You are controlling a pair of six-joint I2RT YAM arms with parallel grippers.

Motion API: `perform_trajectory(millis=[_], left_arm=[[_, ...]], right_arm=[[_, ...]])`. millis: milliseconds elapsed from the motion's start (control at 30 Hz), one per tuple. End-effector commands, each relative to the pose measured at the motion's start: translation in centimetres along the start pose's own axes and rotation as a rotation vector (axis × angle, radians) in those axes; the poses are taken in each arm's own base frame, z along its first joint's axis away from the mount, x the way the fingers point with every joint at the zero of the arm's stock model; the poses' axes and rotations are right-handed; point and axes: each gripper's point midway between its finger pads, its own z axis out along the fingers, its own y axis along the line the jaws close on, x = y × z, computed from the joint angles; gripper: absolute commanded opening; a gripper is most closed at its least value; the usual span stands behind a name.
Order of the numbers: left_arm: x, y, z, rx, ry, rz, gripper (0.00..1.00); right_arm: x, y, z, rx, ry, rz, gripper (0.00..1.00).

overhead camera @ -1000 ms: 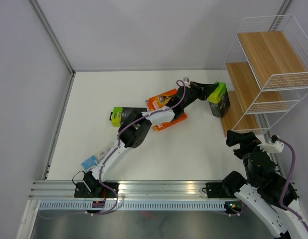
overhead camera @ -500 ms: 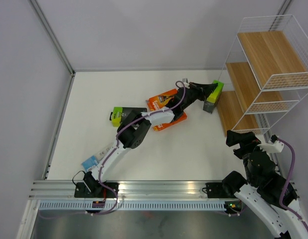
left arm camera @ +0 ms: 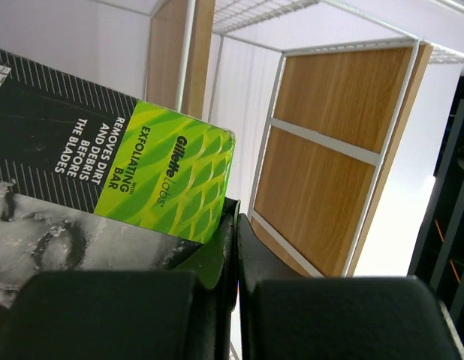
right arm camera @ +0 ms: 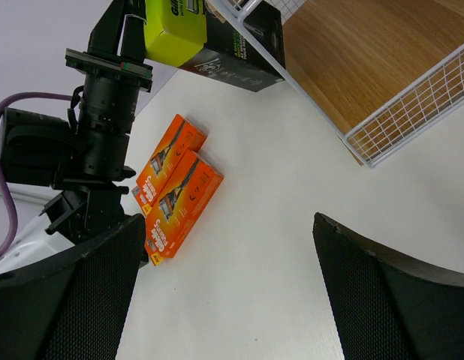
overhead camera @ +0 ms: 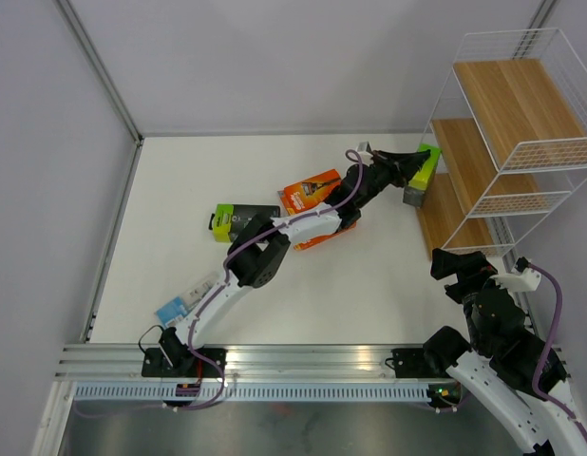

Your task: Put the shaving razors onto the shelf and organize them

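My left gripper (overhead camera: pixel 407 167) is shut on a black pack with a lime-green end (overhead camera: pixel 422 171), holding it at the left edge of the lowest tier of the white wire shelf (overhead camera: pixel 507 109). In the left wrist view the pack (left arm camera: pixel 127 165) fills the left side, pinched in my left gripper (left arm camera: pixel 238 225), with the shelf's wood tiers (left arm camera: pixel 329 150) just behind. Two orange packs (overhead camera: pixel 311 190) lie mid-table, partly under the left arm. A second black and lime pack (overhead camera: pixel 241 220) lies to their left. The blue-card blister (overhead camera: pixel 178 304) lies near the left arm's base. My right gripper (overhead camera: pixel 460 266) is open and empty.
The right wrist view shows the two orange packs (right arm camera: pixel 179 187) side by side, the held pack (right arm camera: pixel 217 37) against the shelf's wire frame (right arm camera: pixel 397 112), and bare white table under my right gripper (right arm camera: pixel 228 285). Grey walls stand at the left and the back.
My left gripper has lifted the black and lime pack a little, beside the shelf's lowest tier. The right arm has not moved.
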Motion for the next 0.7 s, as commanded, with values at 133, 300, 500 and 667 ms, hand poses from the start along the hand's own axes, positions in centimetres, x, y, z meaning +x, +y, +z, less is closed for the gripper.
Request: perform_trajectory(millis=[133,300,500,667], left_arm=[[2.9,-0.7,-0.2,0.123,0.037,-0.453,0.02],[1.6,2.2,-0.6,0.126,0.004,-0.513,0.02],[-2.1,4.8,-1.9,0.052,-0.074,-0.49,0.02],[-5.9,5.2,-2.4,-0.008,-0.151,-0.357,0.02]], right_arm=[[-0.6,0.3,-0.4,-0.014,-0.006,-0.005,0.98],[-0.6,0.4,-0.5,-0.018,0.0,-0.003,0.98],[-0.3,0.5,-0.3,-0.018,0.008,-0.013,0.98],[-0.3,0.5,-0.2,-0.012,0.01,-0.026,0.98]])
